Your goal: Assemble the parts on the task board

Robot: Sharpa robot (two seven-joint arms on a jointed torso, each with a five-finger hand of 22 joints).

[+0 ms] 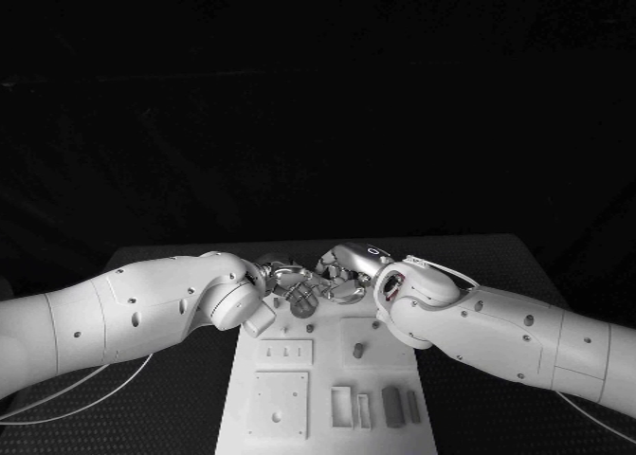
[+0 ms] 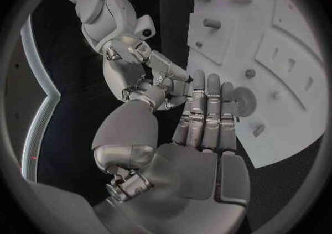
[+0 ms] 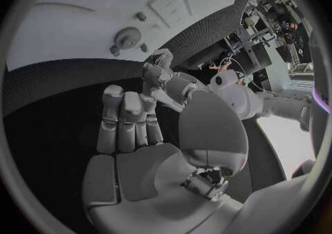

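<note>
The white task board (image 1: 327, 379) runs from the table's near edge towards the far side. Both hands meet over its far end. My left hand (image 1: 288, 284) has its fingers (image 2: 207, 107) partly bent and together, thumb apart, palm bare. My right hand (image 1: 348, 270) faces it, fingers (image 3: 128, 118) slightly bent, with no part visible in it. Their fingertips nearly touch. A round gear (image 1: 304, 305) lies on the board (image 2: 228, 51) just beyond the left fingertips, also seen as the gear (image 2: 243, 101) and the gear (image 3: 128, 37) on the board (image 3: 83, 18).
A small peg (image 1: 356, 351) stands mid-board. Dark blocks (image 1: 393, 403) lie beside slots near the board's front right. Square plates with holes (image 1: 280, 403) sit on its left half. Both white forearms flank the board over the black table (image 1: 181, 398).
</note>
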